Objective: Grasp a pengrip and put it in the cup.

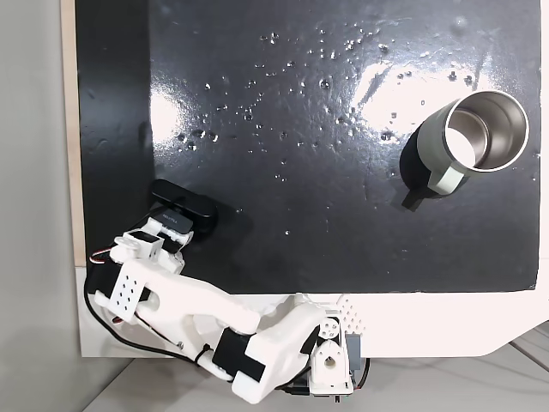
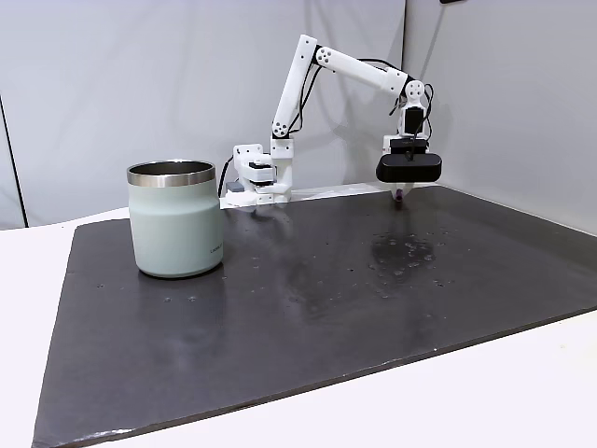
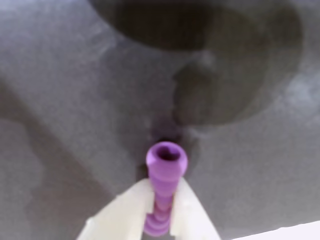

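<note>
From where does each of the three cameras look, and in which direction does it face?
A fixed view: from above, facing down on the dark mat; arm at the bottom edge, cup at right.
A fixed view: low at the table's far side, facing the arm; cup at left.
Wrist view: on the gripper, facing down at the held pengrip.
Both fixed views share cup and arm.

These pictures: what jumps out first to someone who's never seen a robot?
In the wrist view, a purple pengrip pinched between the gripper's two pale fingers, open end toward the camera. In a fixed view, the cup stands upright at the dark mat's left, far from the white arm at the back.
</note>
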You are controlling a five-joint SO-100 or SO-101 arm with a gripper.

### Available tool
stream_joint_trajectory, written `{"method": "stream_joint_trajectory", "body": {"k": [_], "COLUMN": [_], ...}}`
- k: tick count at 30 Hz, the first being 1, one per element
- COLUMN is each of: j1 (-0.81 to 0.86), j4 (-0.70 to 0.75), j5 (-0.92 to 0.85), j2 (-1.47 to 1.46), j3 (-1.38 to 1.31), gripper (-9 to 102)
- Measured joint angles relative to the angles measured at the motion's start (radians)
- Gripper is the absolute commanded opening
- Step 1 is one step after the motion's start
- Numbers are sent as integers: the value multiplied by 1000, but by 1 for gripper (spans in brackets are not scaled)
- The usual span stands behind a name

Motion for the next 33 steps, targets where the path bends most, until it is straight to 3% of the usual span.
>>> {"method": "stream_joint_trajectory", "body": {"k": [7, 11, 21, 33], "j1": [2, 55, 383, 902], "j4": [-6, 75, 282, 436], "j5": [0, -20, -170, -518], "j2": [48, 100, 387, 713], "j3": [37, -11, -55, 25], "gripper": [0, 0, 0, 0]}}
